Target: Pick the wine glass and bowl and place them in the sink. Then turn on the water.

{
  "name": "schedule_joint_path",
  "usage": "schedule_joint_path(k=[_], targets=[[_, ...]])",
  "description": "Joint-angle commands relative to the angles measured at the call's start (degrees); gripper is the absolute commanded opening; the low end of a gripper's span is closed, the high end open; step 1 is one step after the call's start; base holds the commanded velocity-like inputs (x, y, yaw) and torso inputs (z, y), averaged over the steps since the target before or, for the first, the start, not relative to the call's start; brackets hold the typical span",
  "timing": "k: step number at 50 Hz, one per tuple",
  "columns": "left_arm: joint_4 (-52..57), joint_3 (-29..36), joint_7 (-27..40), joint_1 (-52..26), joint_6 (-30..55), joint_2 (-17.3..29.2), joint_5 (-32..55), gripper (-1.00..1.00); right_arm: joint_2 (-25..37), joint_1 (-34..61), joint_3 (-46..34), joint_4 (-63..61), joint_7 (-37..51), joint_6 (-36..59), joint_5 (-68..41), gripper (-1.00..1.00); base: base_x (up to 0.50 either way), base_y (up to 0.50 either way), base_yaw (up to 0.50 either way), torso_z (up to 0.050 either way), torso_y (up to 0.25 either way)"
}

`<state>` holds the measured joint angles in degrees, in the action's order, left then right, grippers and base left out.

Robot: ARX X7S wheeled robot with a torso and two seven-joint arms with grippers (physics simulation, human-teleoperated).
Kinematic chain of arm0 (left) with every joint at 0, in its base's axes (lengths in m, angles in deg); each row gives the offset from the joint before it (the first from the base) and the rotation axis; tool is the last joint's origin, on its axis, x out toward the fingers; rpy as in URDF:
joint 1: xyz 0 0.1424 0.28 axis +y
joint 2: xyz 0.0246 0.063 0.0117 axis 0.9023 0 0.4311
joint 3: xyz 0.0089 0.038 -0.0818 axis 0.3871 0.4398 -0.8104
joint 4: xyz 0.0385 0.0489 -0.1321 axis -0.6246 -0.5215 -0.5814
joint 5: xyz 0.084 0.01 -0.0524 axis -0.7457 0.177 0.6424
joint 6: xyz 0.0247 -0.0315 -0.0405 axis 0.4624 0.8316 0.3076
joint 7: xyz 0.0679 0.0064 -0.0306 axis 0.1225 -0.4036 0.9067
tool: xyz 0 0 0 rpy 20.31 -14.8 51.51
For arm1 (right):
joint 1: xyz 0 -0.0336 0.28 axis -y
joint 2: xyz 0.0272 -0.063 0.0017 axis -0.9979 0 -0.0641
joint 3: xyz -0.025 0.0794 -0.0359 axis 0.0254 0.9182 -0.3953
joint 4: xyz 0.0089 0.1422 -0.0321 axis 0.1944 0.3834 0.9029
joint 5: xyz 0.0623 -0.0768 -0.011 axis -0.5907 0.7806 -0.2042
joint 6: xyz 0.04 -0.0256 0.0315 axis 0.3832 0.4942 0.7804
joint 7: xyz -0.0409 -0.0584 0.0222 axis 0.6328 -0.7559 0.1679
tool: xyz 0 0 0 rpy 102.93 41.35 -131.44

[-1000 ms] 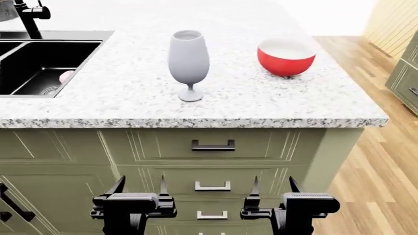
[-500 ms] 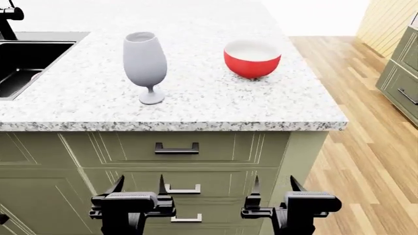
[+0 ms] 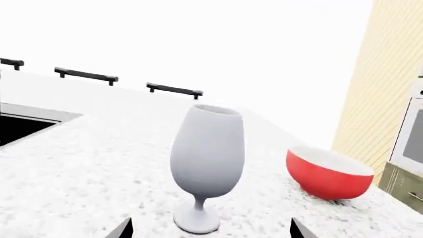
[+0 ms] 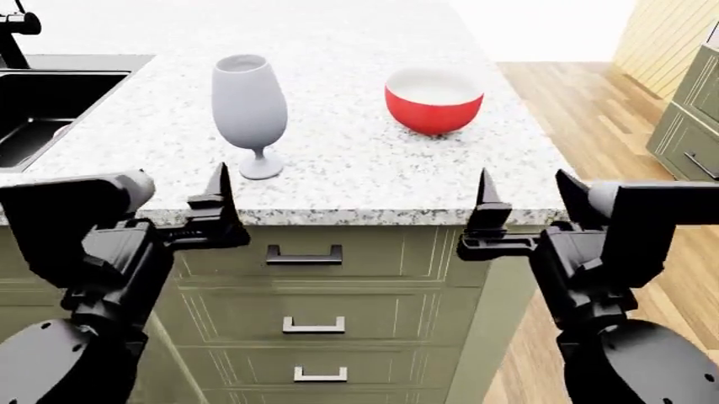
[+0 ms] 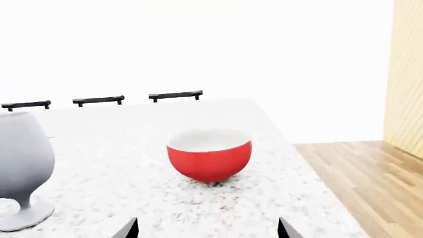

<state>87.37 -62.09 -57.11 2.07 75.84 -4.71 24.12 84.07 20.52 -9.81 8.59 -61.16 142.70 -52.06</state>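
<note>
Both arms have risen to counter height, jaws spread and empty: the left gripper (image 4: 180, 210) faces the upright wine glass (image 4: 249, 108) straight ahead on the counter (image 4: 371, 177), the right gripper (image 4: 528, 206) faces the bowl (image 4: 434, 101).

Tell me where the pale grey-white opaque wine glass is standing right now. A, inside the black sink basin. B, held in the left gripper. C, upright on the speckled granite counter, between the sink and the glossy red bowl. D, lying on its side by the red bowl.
C: the wine glass stands upright on its foot on the granite counter, sink on one side, red bowl on the other, both grippers short of it.
</note>
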Motion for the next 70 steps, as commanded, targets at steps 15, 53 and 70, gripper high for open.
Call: schedule_joint_path(k=[15,53,70], targets=[[-11.78,-5.37,13.02,-50.99,26.50,20.29,33.38,1.00,6.70,41.05,1.40,11.18,-0.53,17.51,-9.38,1.00,0.22,0.00,0.00,0.000,0.000],[-22.21,-3.54,15.86,-60.42,27.51,22.75,47.10,1.00,9.91,50.38,-0.09,21.17,-2.52,16.20,-7.82,1.00,0.26,0.12,0.00,0.000,0.000],[-23.36,-4.95,-23.46,-42.21,36.95,31.66,39.65,1.00,11.11,54.38,-1.15,22.60,-3.32,20.08,-10.35,1.00,0.00,0.00,0.00,0.000,0.000]])
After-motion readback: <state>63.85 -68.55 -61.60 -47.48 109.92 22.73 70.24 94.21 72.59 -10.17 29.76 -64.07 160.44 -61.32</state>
